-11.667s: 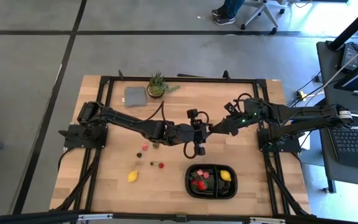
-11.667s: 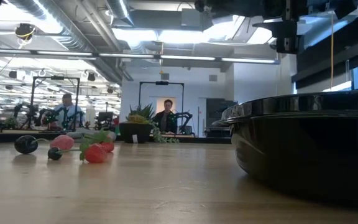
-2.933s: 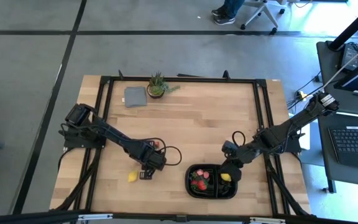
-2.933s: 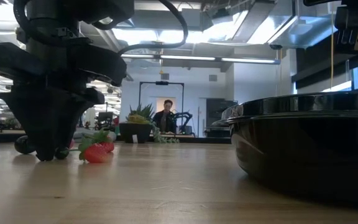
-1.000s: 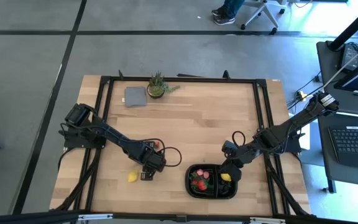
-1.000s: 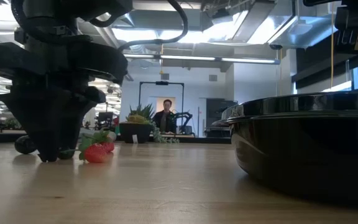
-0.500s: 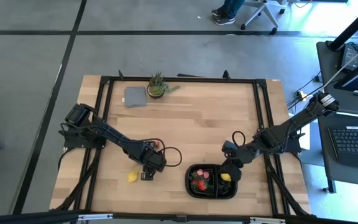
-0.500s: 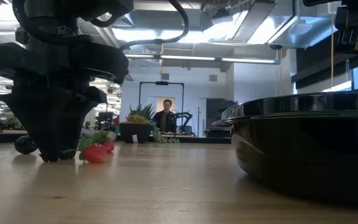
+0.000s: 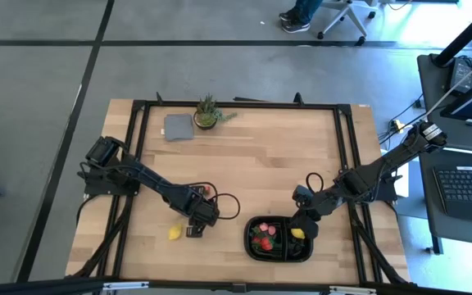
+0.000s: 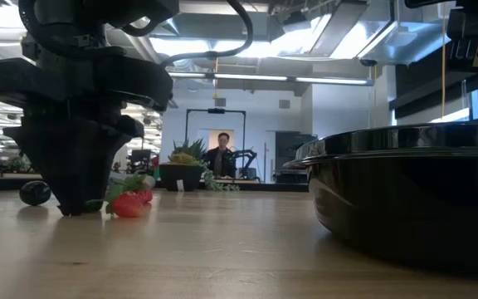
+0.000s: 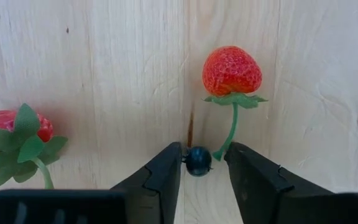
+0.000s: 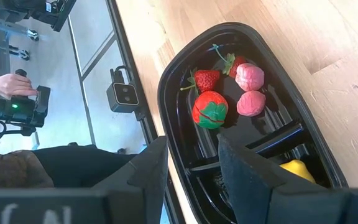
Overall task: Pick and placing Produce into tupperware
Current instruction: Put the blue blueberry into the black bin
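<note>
table [image 11: 104, 74]: pale wood, smooth, matt grain
tray [image 12: 185, 155]: black glossy plastic
strawberry [image 11: 231, 70]: red, dimpled, slight sheen
fingers [image 11: 160, 174]: dark matt plastic

Overhead camera: straight down, whole light wooden table [image 9: 244, 164]. Low camera: table height, level toward room. Wrist cameras: close, downward. Both share black oval-cornered plastic tray [image 9: 279, 239] with right wrist.

Looked like a robotics lab/open workshop: concrete floor [image 9: 39, 74] w/ taped lines, exposed ceiling ducts [image 10: 81, 33] & strip lights, more arm rigs [image 10: 52, 133] in bkgd, person [image 10: 221, 156] seated at one, laptop [image 9: 469, 184] beside wooden table [image 9: 260, 156].
</note>
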Robot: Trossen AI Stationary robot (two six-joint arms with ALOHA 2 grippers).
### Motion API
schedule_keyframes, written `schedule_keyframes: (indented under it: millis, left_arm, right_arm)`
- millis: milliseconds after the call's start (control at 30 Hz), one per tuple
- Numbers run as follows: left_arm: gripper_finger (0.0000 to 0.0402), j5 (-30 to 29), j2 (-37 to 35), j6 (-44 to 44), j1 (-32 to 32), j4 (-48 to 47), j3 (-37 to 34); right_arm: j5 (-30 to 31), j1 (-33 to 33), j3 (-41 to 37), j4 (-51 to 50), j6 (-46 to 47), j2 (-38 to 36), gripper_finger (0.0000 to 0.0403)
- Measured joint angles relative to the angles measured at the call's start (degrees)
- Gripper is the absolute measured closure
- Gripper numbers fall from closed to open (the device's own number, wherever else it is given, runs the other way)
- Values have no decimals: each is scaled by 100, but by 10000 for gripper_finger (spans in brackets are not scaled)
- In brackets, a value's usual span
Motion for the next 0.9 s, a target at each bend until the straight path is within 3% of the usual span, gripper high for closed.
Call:
schedule_keyframes:
  millis: [433, 900]
  left_arm:
    - [340, -33, 7, 15, 0, 35, 4]
    - [372, 3, 4, 151, 0, 20, 11]
  right_arm:
    - [0, 0, 0, 0, 0, 0, 256]
    - [0, 0, 0, 0, 0, 0, 256]
